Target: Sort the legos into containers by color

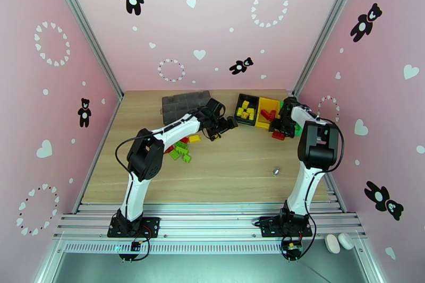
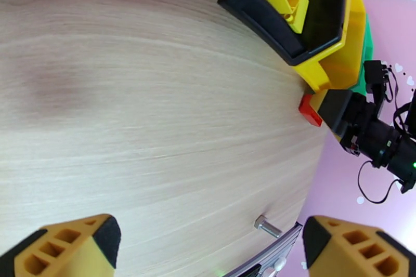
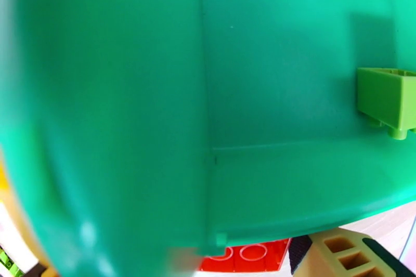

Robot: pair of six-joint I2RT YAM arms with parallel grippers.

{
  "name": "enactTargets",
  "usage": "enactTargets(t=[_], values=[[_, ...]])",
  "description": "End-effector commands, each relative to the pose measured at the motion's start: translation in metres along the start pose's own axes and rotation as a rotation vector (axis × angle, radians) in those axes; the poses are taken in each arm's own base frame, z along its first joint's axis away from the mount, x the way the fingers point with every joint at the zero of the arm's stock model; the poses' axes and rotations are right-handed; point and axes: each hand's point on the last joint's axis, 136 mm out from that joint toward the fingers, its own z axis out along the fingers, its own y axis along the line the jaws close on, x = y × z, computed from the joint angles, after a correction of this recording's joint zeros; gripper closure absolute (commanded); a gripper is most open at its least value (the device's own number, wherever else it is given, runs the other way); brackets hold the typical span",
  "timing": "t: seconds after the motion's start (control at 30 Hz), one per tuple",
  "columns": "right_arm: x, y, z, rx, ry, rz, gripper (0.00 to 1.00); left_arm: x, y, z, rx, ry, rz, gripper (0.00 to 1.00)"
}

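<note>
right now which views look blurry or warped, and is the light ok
Right wrist: very close to the green bin, whose near left wall smears out of focus, while the lime brick is sharp. Left wrist: strong fisheye bends the table grain; black bin crisp. Top external: even light, soft shadows, no glare.

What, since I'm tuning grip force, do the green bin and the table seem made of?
Green bin: probably moulded plastic, smooth and semi-glossy, judging by soft highlights and a crisp moulded seam. Table: wood or wood-look laminate, matte, judging by its fine grain lines.
</note>
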Motion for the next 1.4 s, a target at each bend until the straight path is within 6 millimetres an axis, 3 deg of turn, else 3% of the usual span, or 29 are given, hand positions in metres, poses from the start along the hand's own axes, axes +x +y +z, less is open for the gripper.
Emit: enactTargets(t=[0.0, 0.2, 0.53, 0.97, 1.2, 1.37], values=[[0.005, 0.001, 0.016, 0.009, 0.042, -0.010, 0.29, -0.002, 0.005, -0.001, -0.015, 0.002, -0.013, 0.02], [0.008, 0.004, 0.016, -0.008, 0.036, 0.001, 0.34, -0.002, 0.008, -0.004, -0.019, -0.003, -0.017, 0.02], [0.008, 0.013, -0.007, -0.054, -0.024, 0.022, 0.40, -0.002, 0.007, -0.008, -0.008, -0.012, -0.020, 0.02], [0.043, 0.048, -0.017, -0.078, 0.006, -0.029, 0.40, 0.002, 0.011, -0.013, 0.007, -0.029, -0.029, 0.01], [0.071, 0.061, 0.000, -0.013, 0.108, -0.050, 0.36, 0.005, 0.016, -0.017, 0.013, -0.037, -0.037, 0.01], [0.077, 0.064, 0.010, 0.000, 0.146, -0.047, 0.31, 0.007, 0.017, -0.021, 0.012, -0.039, -0.030, 0.01]])
